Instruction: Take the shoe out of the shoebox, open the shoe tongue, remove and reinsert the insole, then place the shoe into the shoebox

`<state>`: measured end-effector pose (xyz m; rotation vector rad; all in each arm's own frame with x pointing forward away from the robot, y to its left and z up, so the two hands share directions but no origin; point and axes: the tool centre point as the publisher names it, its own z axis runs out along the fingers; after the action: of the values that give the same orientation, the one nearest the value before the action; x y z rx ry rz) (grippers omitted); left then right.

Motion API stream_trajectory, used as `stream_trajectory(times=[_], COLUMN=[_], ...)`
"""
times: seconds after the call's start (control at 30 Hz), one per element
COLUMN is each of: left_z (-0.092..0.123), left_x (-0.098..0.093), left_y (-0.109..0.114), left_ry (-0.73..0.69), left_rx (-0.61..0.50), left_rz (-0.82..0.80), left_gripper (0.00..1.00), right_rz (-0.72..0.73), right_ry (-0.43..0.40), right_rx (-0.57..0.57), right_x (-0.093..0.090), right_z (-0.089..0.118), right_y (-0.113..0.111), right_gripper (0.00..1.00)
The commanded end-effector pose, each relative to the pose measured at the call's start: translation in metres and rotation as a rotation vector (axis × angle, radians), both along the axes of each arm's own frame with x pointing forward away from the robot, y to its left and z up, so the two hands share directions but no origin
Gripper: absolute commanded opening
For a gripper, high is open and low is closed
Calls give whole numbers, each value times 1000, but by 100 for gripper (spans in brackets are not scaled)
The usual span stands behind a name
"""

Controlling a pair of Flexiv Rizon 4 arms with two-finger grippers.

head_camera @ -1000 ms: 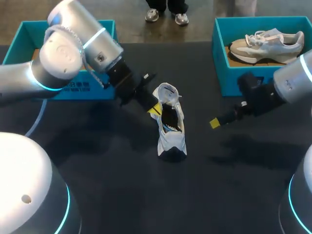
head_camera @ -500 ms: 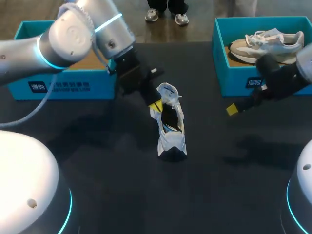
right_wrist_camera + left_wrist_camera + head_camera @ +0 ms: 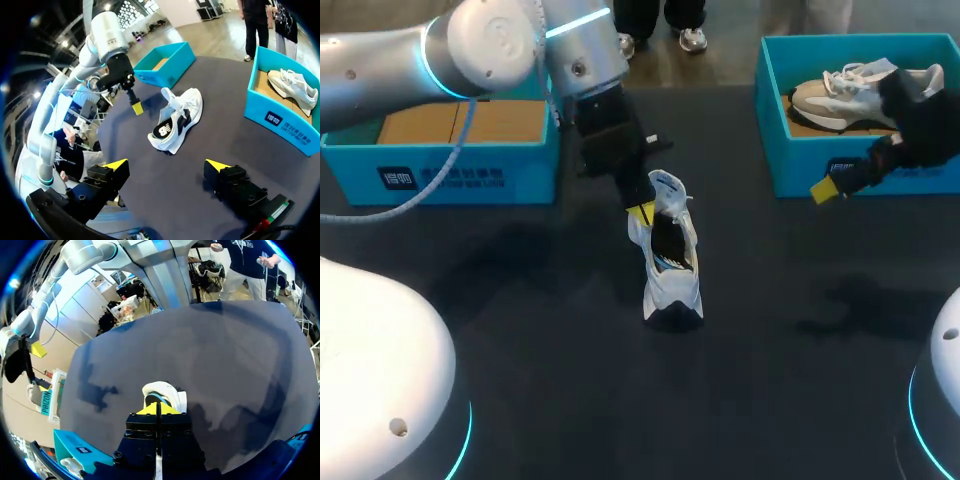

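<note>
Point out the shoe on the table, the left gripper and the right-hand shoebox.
shoe [image 3: 667, 290], head view, on its white upper.
left gripper [image 3: 640, 213], head view, at its yellow tips.
right-hand shoebox [image 3: 798, 160], head view, on its front wall.

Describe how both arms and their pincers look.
Left arm: rounded silver-grey shells, glowing cyan rings, a pale cable looping alongside, black wrist. Right arm: black wrist showing. The left pincer and right pincer have black fingers with bright yellow tips.

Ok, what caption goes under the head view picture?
Left end effector beside the white shoe; right end effector by the right shoebox.
</note>
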<state>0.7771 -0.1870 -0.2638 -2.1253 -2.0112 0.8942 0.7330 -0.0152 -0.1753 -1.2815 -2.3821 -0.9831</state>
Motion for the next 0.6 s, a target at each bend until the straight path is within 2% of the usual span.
stream_trajectory(times=[0.03,0.3,0.47,0.6], left_z=[1,1,1,4], left_x=[1,1,1,4], left_y=[-1,-1,-1,-6], left_ry=[-3,-3,-3,-59], left_rx=[12,12,12,61], left_rz=[-6,-6,-6,0], left_gripper=[0,0,0,0], right_rz=[-5,13,3,-5], right_ry=[-30,-52,-61,-66], right_rx=[30,89,75,60], right_x=[-11,-19,-28,-32], right_z=[11,27,41,50], right_y=[-5,-11,-18,-21], right_gripper=[100,100,100,100])
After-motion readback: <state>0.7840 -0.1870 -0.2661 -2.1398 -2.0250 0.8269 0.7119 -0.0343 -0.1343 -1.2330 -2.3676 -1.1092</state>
